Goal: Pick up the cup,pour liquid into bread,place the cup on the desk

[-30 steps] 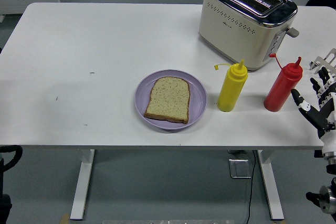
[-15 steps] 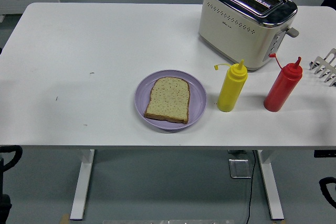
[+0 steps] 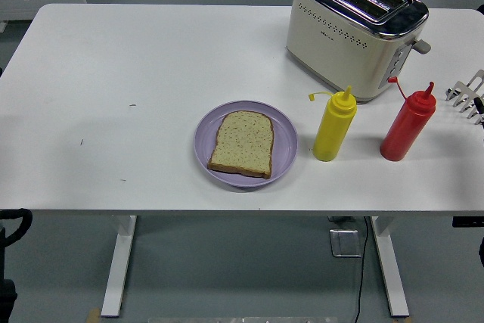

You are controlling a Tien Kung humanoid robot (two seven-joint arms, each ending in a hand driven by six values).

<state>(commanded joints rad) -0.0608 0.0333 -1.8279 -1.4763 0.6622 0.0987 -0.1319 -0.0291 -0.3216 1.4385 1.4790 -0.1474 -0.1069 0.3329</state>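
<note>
Rack [image 3: 469,97] cut off at right edge, bread [image 3: 242,143] on plate [image 3: 283,149]

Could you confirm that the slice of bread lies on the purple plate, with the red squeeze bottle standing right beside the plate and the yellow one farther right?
Not quite. The head view shows the yellow squeeze bottle standing right beside the purple plate, and the red squeeze bottle farther right. The slice of bread does lie on the plate.

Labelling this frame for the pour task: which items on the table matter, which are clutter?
Task-relevant: bread slice on purple plate; red squeeze bottle and yellow squeeze bottle, the only pourable containers, no cup visible.
Clutter: toaster; metal rack at right edge.
</note>
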